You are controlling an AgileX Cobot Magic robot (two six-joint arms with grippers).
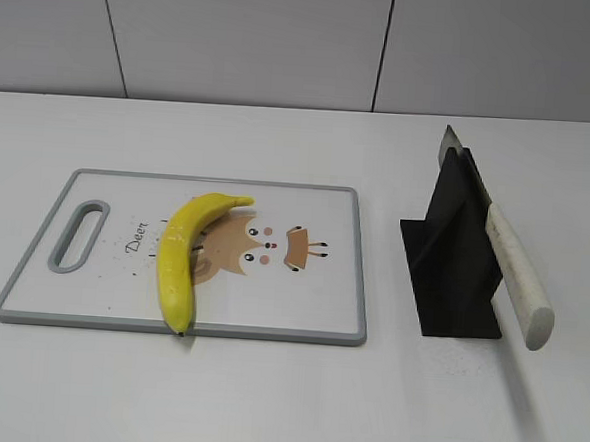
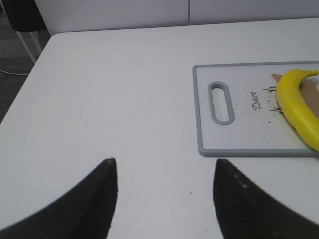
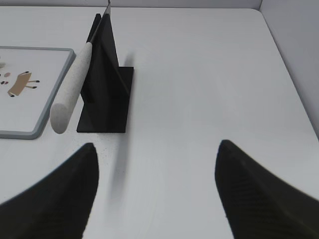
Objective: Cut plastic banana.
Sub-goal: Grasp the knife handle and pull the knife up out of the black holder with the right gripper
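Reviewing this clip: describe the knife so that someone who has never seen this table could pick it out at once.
On the white table, look right of the grey-rimmed cutting board to the black wedge-shaped stand. The knife rests slanted in that stand, its speckled off-white handle jutting toward the camera and its blade tip poking out at the top. It is the only pale thing on the black stand; the plastic banana lies on the board.
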